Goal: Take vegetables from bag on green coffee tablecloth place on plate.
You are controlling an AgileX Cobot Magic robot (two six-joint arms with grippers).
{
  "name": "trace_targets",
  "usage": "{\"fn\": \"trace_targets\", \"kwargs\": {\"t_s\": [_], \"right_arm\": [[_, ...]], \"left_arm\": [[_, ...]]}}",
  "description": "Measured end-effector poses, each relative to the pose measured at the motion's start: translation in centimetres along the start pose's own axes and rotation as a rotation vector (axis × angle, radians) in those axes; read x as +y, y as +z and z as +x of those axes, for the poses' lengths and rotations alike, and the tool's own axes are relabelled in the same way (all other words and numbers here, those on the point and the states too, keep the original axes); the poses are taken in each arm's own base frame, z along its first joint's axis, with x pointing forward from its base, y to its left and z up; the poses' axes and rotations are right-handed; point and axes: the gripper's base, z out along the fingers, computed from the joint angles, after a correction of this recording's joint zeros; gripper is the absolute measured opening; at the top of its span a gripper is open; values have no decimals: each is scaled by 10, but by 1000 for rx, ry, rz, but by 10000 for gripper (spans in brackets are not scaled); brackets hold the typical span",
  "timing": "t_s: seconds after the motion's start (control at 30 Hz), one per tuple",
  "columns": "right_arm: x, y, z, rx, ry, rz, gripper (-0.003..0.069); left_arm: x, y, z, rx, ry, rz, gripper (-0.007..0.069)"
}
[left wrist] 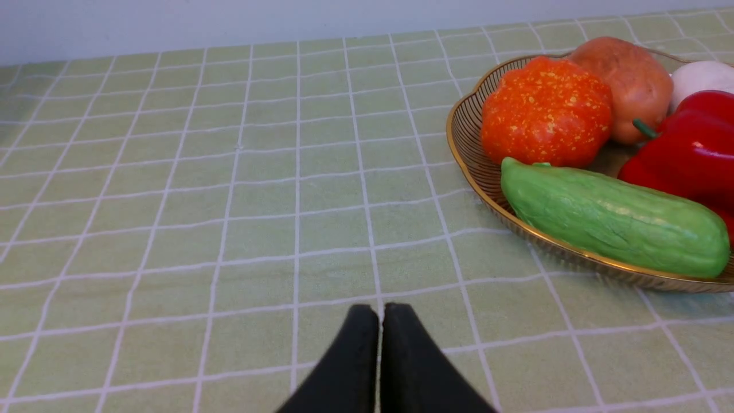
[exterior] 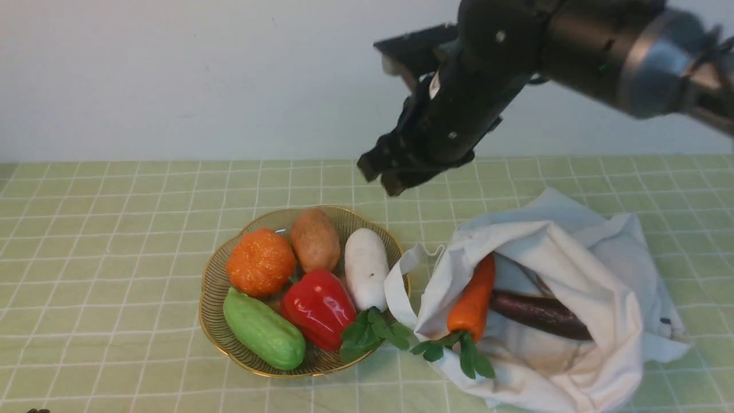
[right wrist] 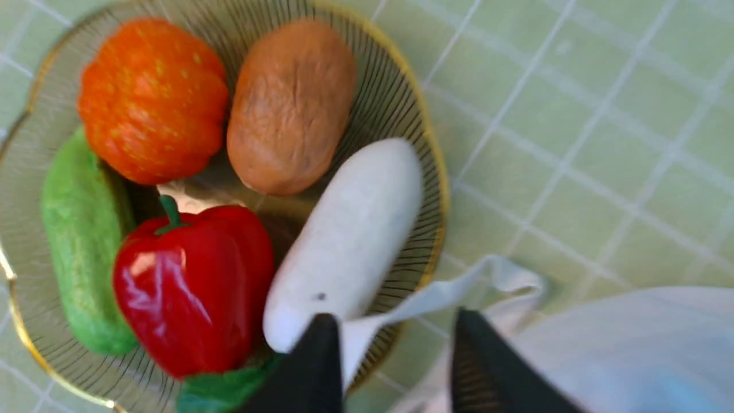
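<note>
On the left, my left gripper (left wrist: 381,310) has its fingers together, with nothing between them, over the pale green cloth (exterior: 143,287). Next comes the gold wire plate (exterior: 207,312), where I see the orange pumpkin (exterior: 261,263) and, in front of it, the green cucumber (exterior: 264,328). The red pepper (exterior: 319,310) lies beside the cucumber, with the brown potato (exterior: 315,240) behind it. At the plate's right side is the white radish (exterior: 366,268), its leaves reaching over the rim.

Beyond the plate, my right gripper (exterior: 375,178) hangs above the cloth, fingers apart and empty. Further right, the off-white bag (exterior: 619,321) lies crumpled, one strap against the plate's rim. The orange carrot (exterior: 475,298) rests at its mouth, leaves pointing towards me, and the dark aubergine (exterior: 542,314) lies inside, right of the carrot.
</note>
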Motion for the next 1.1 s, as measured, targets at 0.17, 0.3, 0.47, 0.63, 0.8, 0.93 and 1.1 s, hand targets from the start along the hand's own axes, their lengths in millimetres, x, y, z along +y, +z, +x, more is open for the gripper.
{"fn": "trace_targets", "kwargs": {"t_s": [0.17, 0.3, 0.47, 0.63, 0.8, 0.93, 1.1], "right_arm": [[-5, -114, 10, -202, 8, 61, -3], [-7, -183, 39, -365, 26, 68, -13], [-8, -241, 107, -626, 40, 56, -15], [-8, -241, 178, -763, 29, 41, -15], [-9, -244, 253, -982, 25, 21, -15], [-10, -238, 301, -1064, 42, 6, -15], [-9, -234, 337, -1146, 65, -31, -15]], "left_arm": [[0, 0, 0, 0, 0, 0, -5], [0, 0, 0, 0, 0, 0, -5], [0, 0, 0, 0, 0, 0, -5], [0, 0, 0, 0, 0, 0, -5], [0, 0, 0, 0, 0, 0, -5], [0, 0, 0, 0, 0, 0, -5], [0, 0, 0, 0, 0, 0, -5]]}}
